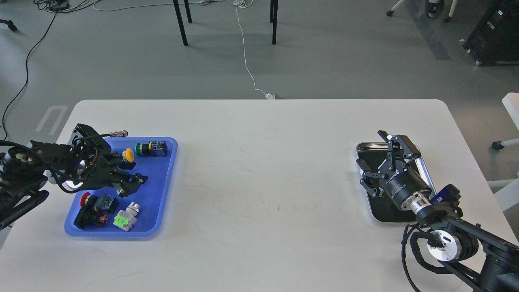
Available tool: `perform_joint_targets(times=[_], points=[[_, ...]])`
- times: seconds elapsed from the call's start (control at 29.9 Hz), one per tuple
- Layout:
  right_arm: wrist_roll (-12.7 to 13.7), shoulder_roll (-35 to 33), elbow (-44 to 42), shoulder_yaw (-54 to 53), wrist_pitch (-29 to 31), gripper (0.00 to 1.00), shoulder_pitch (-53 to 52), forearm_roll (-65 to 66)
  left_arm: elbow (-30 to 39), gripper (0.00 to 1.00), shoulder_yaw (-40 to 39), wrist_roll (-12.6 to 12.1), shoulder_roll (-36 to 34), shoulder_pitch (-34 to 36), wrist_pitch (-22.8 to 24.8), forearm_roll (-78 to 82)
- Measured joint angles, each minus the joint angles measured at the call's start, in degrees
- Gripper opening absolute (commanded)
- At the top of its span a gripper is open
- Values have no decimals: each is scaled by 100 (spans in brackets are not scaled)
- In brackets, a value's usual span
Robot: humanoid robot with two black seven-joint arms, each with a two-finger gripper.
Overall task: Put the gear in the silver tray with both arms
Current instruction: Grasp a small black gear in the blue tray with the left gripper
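The silver tray (388, 214) lies at the table's right, its black inside showing no parts. My right gripper (383, 158) hovers over its far half, open and empty. The gear is a set of push-button parts in a blue tray (162, 190) at the left: a yellow button (129, 154), a green button with a black block (152, 148), a red-and-black switch (94, 207) and a white-and-green switch (126, 217). My left gripper (131, 180) is low over the blue tray's middle, pointing right and down. Its fingers look spread with nothing between them.
The white table (259, 170) spans the view. Behind it, on the grey floor, are black chair legs (180, 22) and a white cable (247, 65). The left arm's cable plug (117, 133) sticks out over the blue tray's far edge.
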State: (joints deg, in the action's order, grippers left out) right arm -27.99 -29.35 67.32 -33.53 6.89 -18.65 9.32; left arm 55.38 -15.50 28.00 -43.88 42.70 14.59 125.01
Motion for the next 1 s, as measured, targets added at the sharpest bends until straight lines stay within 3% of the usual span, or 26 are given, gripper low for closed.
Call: perform_joint_targets(times=[1.0], points=[[-2, 0, -9, -37, 6, 99, 37, 1, -370, 50, 73, 0, 217, -16, -2, -3]])
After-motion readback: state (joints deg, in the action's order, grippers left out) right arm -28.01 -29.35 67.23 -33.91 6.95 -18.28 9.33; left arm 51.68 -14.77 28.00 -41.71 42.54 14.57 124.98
